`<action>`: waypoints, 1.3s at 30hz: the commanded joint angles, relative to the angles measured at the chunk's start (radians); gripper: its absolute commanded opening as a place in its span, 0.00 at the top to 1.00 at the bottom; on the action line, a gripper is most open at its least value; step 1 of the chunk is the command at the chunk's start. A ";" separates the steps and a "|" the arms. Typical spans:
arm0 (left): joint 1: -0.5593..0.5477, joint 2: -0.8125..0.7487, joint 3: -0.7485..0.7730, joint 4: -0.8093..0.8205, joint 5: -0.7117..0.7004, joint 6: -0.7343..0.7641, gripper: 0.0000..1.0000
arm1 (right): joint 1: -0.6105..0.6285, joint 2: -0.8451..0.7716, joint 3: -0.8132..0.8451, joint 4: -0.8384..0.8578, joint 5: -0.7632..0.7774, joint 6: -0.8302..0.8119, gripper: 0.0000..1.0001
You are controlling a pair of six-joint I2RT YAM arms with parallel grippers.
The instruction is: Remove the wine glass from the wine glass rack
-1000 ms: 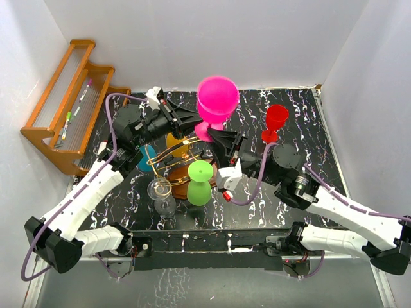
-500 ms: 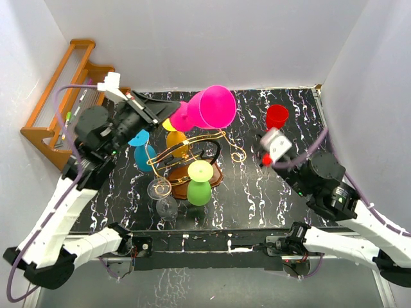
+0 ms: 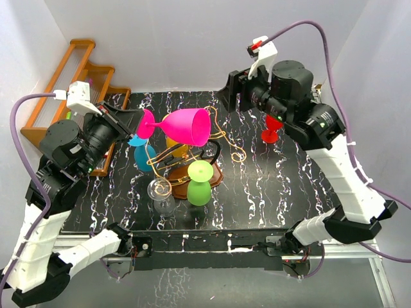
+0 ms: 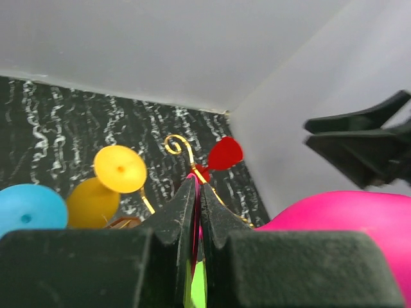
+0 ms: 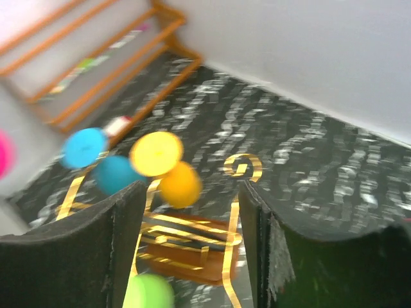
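Note:
A pink wine glass [image 3: 186, 126] lies on its side in the air over the wine glass rack [image 3: 192, 151], a gold wire stand on a brown base [image 3: 180, 174]. My left gripper [image 3: 139, 122] is shut on the glass's foot, which shows as a thin pink edge between the pads [image 4: 194, 212]; the pink bowl [image 4: 350, 221] fills the lower right of the left wrist view. My right gripper [image 3: 232, 93] is raised at the back and stands open with nothing in it. In its wrist view, the right gripper [image 5: 192, 192] looks down on the rack [image 5: 230, 244].
Green [image 3: 200, 183], clear [image 3: 160, 192], teal [image 3: 142, 155] and yellow [image 3: 176, 144] glasses stay on or around the rack. A red glass [image 3: 275, 122] stands on the table at back right. An orange-brown stepped shelf [image 3: 70, 96] leans at back left. White walls enclose the table.
The left gripper has carried the pink glass left and higher, tipping it from upright to sideways. The right arm has swung up and back from the rack, and its jaws have opened wide.

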 commanded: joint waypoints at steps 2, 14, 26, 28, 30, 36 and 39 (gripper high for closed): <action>0.006 -0.037 0.003 -0.078 -0.069 0.084 1.00 | 0.006 -0.111 0.029 0.090 -0.419 0.131 0.37; 0.005 0.002 0.002 -0.029 -0.028 0.069 1.00 | 0.006 -0.157 -0.115 0.087 -0.576 0.100 0.46; 0.005 0.030 0.016 -0.014 -0.008 0.063 1.00 | 0.008 -0.086 -0.143 0.148 -0.605 0.123 0.55; 0.006 0.034 0.017 -0.012 -0.005 0.063 1.00 | 0.008 -0.078 -0.146 0.161 -0.611 0.134 0.67; 0.006 0.037 0.018 -0.011 -0.005 0.063 1.00 | 0.008 -0.071 -0.144 0.165 -0.611 0.141 0.80; 0.005 0.040 0.009 -0.006 -0.003 0.057 0.98 | 0.007 -0.080 -0.155 0.184 -0.612 0.149 0.92; 0.006 0.041 -0.002 0.001 0.001 0.053 0.91 | 0.007 -0.085 -0.158 0.193 -0.609 0.155 0.92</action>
